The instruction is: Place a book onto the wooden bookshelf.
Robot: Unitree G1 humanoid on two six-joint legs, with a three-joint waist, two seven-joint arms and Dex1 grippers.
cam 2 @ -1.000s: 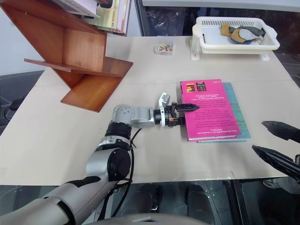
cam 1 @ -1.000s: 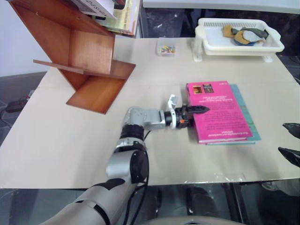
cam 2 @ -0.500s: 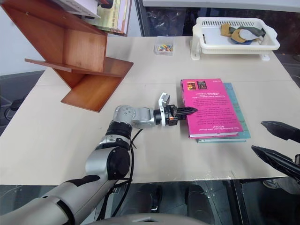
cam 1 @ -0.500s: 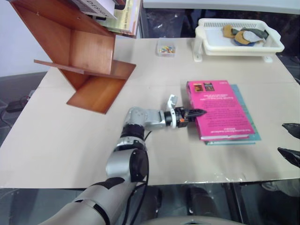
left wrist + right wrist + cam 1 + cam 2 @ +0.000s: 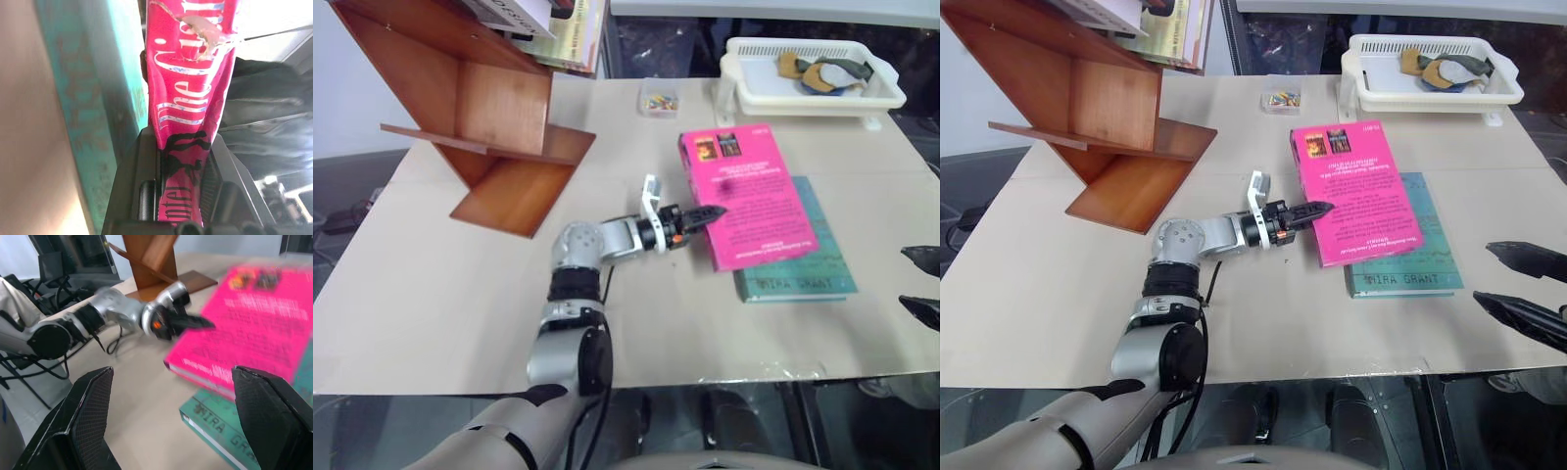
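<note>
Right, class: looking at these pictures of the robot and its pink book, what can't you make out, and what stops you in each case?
- The book: back-cover text too small in the eye views; spine lettering partly covered by the left gripper in the left wrist view.
- Teal book: partly hidden under the pink one.
- White basket: contents too small to identify.
- Wooden bookshelf: top cut off by the frame edge.

The book point(image 5: 744, 194) is loud magenta pink with two little dark pictures and dark text on its back, pale lettering down the spine. Teal book point(image 5: 803, 257) under it has faded brownish lettering. Bookshelf point(image 5: 480, 108) is reddish-brown wood, basket point(image 5: 808, 90) is white (table point(image 5: 440, 294) is plain beige).
</note>
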